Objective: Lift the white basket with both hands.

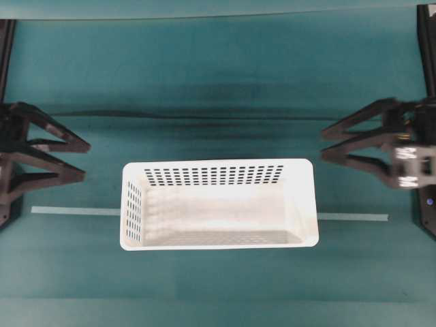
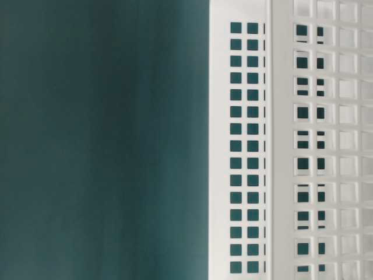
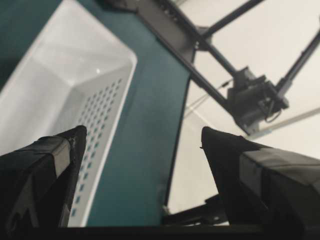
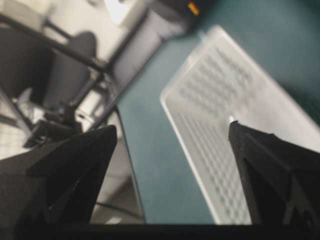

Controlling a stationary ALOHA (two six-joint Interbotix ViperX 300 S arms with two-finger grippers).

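The white basket (image 1: 218, 204) sits flat on the teal table, long side running left to right, with nothing inside. Its holed wall (image 2: 250, 146) fills the right of the table-level view. My left gripper (image 1: 87, 161) stands open at the left, a short way off the basket's left end and slightly behind it. My right gripper (image 1: 322, 145) stands open at the right, just off the basket's rear right corner. In the left wrist view the basket (image 3: 75, 90) lies ahead of my open left gripper (image 3: 142, 137). The right wrist view has the basket (image 4: 235, 115) ahead of my open right gripper (image 4: 172, 130).
A pale tape strip (image 1: 75, 210) runs across the table under the basket and shows again on the right (image 1: 354, 217). Black frame posts stand at the far left (image 1: 5, 54) and far right (image 1: 426, 48). The table's front edge (image 3: 175, 150) shows in the left wrist view.
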